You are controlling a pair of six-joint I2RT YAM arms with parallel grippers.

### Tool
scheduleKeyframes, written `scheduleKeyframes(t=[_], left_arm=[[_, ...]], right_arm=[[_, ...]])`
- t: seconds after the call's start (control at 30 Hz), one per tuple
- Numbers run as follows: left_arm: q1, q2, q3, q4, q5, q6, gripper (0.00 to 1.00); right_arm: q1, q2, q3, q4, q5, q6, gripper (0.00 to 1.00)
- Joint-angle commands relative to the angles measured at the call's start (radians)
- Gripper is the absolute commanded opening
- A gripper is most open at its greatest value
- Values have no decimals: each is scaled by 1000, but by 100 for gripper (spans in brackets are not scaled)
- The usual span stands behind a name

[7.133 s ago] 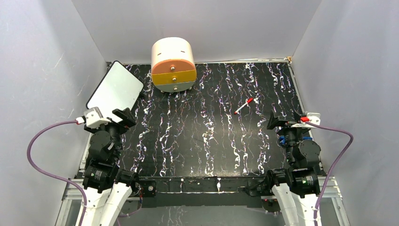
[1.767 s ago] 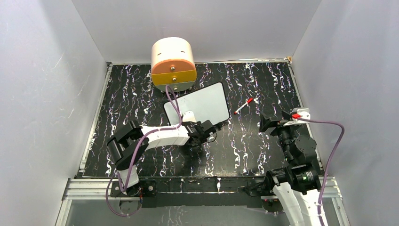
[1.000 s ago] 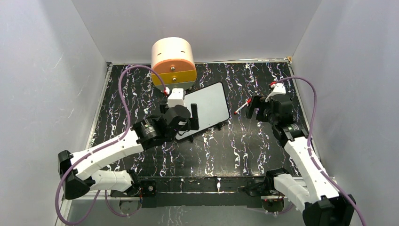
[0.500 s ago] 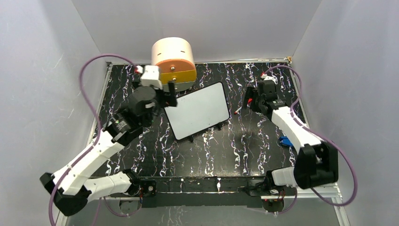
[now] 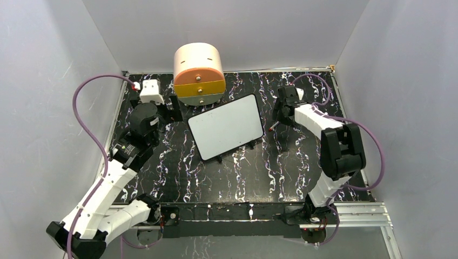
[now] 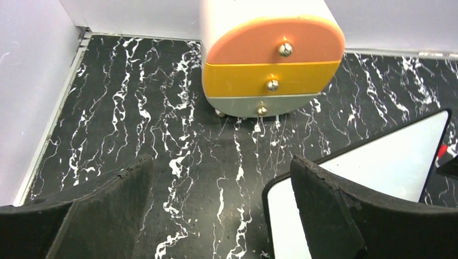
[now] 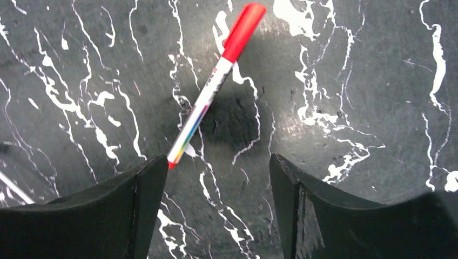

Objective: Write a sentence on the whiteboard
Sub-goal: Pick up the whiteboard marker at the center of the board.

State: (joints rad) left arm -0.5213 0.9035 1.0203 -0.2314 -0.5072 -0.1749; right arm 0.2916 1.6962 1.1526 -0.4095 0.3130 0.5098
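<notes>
**Fetching the pen: the reach that comes before any writing**

The whiteboard [image 5: 227, 127] lies flat near the middle of the bench [image 5: 243, 172], turned at a slant, just in front of the round drawer unit [image 5: 199, 73]. Its face is blank, with no lettering on it. In the left wrist view one of its corners [image 6: 378, 167] shows beside the right-hand finger. The left arm's fingers [image 6: 318, 189] stand wide apart and hold nothing, poised above the bench between the board and the left wall.

The right arm's fingers [image 7: 291, 189] are also parted and empty, pointing down over the red marker [image 7: 208, 100]. The marker rests slantwise on the bench just right of the board, with its red cap apparently on. Its plain end lies close to the tip of the finger on the left of that view, while most of the barrel runs ahead of the opening.

The step in hand appears to be the pick-up of the marker. The next move probably calls for centring the opening over the mid-barrel, descending, and closing across it. The cap must come off before the tip can meet the board, which likely needs the other arm.
</notes>
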Motion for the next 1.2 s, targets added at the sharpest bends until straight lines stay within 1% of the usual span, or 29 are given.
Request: scheduleKeyframes(t=[0.0,0.1,0.2,0.43,0.63,0.7,0.87,0.93,1.07,1.17], left_arm=[[83,-48,-14,64,67,-12,94],[147,-64,-29,76,153,-25,94],[173,-74,-34,78,195,-27,94],[181,-87,-61,88,242,-19,94],[184,-92,-71,101,278,-17,93],[184,-98,-82,112,297,-18,93],[184,-98,-98,131,360,-13,93],[184,-96,-101,138,400,-13,93],[184,-91,-110,152,463,-31,93],[184,-81,-114,159,505,-41,94]], right_arm=[[12,59,105,-31,59,62,75],[15,102,132,-37,51,78,71],[18,144,160,-53,55,87,66],[27,220,209,-78,56,97,56],[28,270,214,-101,56,96,50],[29,278,212,-119,64,90,45],[29,232,134,-105,73,58,31],[29,204,94,-93,75,49,24],[29,138,13,-79,73,36,16],[31,63,-52,-62,69,32,4]])
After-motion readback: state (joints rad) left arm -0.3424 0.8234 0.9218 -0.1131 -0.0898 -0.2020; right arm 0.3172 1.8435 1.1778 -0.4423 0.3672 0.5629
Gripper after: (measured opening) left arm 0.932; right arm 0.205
